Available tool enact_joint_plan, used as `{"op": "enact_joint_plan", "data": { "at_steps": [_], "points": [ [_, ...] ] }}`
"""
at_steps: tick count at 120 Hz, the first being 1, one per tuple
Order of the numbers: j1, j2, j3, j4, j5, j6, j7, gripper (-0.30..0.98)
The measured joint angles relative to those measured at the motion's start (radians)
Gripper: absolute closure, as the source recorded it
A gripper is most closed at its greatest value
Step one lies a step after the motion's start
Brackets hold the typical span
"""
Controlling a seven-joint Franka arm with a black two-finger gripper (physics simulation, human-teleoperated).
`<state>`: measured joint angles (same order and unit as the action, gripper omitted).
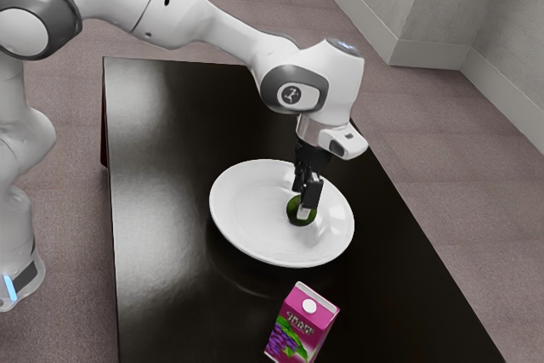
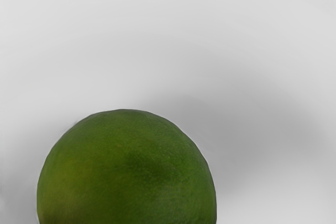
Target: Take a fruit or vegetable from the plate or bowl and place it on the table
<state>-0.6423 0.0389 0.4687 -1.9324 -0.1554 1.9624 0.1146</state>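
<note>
- Green is the round fruit (image 2: 127, 169), like a lime, and it is in the white plate (image 1: 246, 214), a little toward the exterior view's right from the middle.
- Black claw (image 1: 302, 204) is down at this fruit and covers one part of it. How far open it is, and whether it has hold of the fruit, I cannot tell.
- In the wrist view, a soft grey shadow lies on the plate beside the fruit.
- The plate rests on the dark, shiny worktop (image 1: 157, 235).
- Near the plate, but apart from it, stands a purple carton (image 1: 302, 325) with white cap and a picture of grapes and green leaves.
- White and grey arm (image 1: 200, 14) comes from the exterior view's upper left and bends down over the plate.
- Around the worktop is a brownish floor (image 1: 433, 150), and behind it a pale grey wall (image 1: 450, 6).
</note>
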Motion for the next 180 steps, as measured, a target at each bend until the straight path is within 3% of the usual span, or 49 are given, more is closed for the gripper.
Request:
{"op": "enact_joint_plan", "data": {
  "at_steps": [136, 145, 162, 180],
  "points": [
    [0.02, 0.058, 0.013, -0.014, -0.009, 0.051, 0.008, 0.0],
    [0.02, 0.065, 0.013, -0.014, -0.017, 0.056, 0.008, 0.07],
    [0.022, 0.07, 0.013, -0.013, -0.022, 0.068, 0.007, 0.33],
    [0.018, 0.061, 0.015, -0.013, -0.019, 0.075, 0.003, 0.34]
  ]
}}
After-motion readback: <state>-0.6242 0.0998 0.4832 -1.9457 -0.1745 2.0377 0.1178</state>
